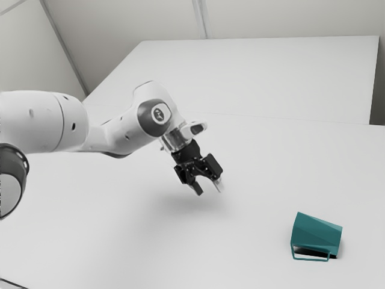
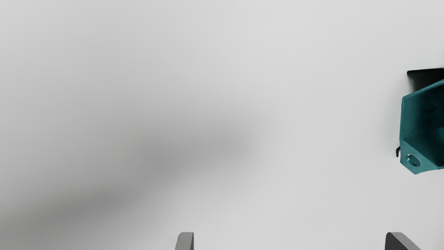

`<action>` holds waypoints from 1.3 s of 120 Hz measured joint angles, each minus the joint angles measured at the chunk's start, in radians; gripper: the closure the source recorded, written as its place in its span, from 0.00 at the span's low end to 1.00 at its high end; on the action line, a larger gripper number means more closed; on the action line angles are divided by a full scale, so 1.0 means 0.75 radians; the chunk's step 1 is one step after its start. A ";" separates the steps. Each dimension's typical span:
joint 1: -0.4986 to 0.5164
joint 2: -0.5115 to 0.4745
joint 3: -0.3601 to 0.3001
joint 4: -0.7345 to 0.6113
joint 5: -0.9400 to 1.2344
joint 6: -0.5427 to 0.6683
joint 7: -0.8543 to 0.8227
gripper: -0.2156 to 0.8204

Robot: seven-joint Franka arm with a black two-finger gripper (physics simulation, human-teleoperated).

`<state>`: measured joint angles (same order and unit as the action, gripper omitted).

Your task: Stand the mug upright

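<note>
Gripper [image 1: 210, 191]: above the table, fingers [image 2: 185, 241] spread wide, nothing between them.
Table [image 1: 258, 150]: pale top, soft arm shadow [image 2: 156, 152] cast across it.
Mug [image 1: 316, 233]: teal, on its side on the table, well apart from the gripper, toward the exterior view's lower right.
Mouth [image 2: 428, 121]: faces the gripper's side; dark inside, partly cut off in the wrist view.
Handle [image 1: 310, 260]: thin loop, low along the mug's underside in the exterior view.
Done: neither grip nor upright pose seen; goal unmet.
Left, my judgement: the reach, a firm hold, the turn onto its base, the release. Low handle may snag during the turn.
</note>
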<state>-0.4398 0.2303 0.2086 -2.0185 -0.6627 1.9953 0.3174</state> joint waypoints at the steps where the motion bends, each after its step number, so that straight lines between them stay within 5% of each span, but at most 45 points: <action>1: -0.004 0.003 0.000 0.000 -0.007 0.000 0.001 0.21; 83: -0.304 0.133 -0.012 0.126 -0.247 0.012 0.004 0.21; 156: -0.403 0.241 -0.049 0.301 -0.324 -0.014 0.050 0.26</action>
<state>-0.7420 0.4109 0.1720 -1.7930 -0.9054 1.9845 0.3546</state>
